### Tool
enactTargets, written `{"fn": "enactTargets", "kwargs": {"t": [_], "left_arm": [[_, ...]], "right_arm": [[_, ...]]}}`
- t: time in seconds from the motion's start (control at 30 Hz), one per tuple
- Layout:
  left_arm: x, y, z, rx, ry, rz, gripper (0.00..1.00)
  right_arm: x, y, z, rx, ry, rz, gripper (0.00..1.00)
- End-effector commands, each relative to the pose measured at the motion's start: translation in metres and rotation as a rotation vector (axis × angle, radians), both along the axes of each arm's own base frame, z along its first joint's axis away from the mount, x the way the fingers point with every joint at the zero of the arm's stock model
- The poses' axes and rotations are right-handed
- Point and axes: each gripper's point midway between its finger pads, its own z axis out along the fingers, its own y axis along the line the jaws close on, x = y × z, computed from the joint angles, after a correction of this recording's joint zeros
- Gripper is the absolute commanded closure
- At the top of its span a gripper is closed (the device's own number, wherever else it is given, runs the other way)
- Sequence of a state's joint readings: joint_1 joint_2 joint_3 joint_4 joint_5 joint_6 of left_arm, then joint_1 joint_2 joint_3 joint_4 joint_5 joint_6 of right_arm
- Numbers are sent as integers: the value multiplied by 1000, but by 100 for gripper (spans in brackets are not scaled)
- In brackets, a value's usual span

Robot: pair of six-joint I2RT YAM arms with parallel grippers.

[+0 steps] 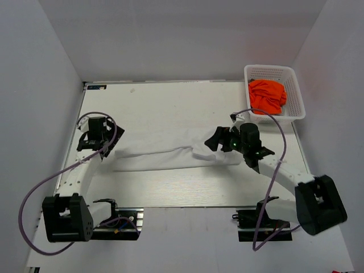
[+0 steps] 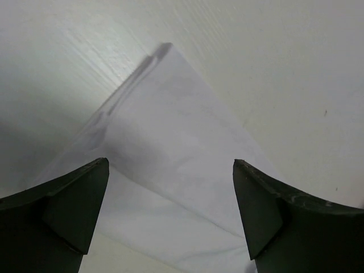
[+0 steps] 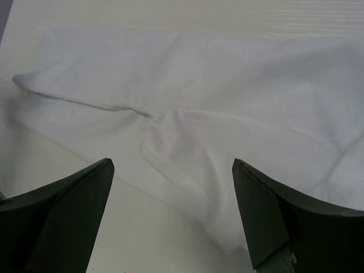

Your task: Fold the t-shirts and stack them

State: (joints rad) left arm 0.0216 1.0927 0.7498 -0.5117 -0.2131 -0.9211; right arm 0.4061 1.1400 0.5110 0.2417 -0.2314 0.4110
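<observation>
The white t-shirt (image 1: 165,157) lies folded into a long band across the middle of the table. My left gripper (image 1: 106,149) is open over its left end; the left wrist view shows a corner of the cloth (image 2: 170,159) between the spread fingers. My right gripper (image 1: 211,142) is open over the shirt's right end, where the cloth is creased (image 3: 187,136). Neither gripper holds anything. The orange t-shirt (image 1: 266,95) lies bunched in the white mesh basket (image 1: 296,94) at the back right.
White walls enclose the table on the left, back and right. The basket stands against the right wall. Purple cables (image 1: 34,199) loop from both arms near the front edge.
</observation>
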Motion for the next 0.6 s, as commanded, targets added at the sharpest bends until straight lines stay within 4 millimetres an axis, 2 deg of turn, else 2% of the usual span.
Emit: {"fn": "enactTargets", "kwargs": {"t": [0.0, 0.03, 0.13, 0.17, 0.23, 0.27, 0.33, 0.47, 0.57], "left_arm": [[32, -43, 8, -90, -81, -248, 0], [36, -51, -6, -119, -49, -287, 0], [41, -59, -23, -119, 8, -327, 0], [40, -62, -36, -125, 50, -334, 0], [38, -66, -44, -122, 85, -350, 0], [36, -63, -50, -114, 107, -339, 0], [24, -60, -70, -99, 174, -326, 0], [-15, -54, -106, -80, 328, -304, 0], [-35, -56, -116, -74, 413, -313, 0]], "right_arm": [[8, 37, 16, 129, 28, 97, 10], [4, 44, -12, 117, 116, 117, 10], [-3, 56, -29, 147, 203, 145, 10], [-8, 56, -35, 151, 236, 140, 10], [-16, 52, -51, 130, 317, 115, 10], [-12, 45, -56, 108, 325, 65, 10], [-16, 33, -76, 57, 399, -2, 10], [-6, 18, -91, -14, 472, -127, 10], [11, 6, -101, -75, 493, -227, 10]]}}
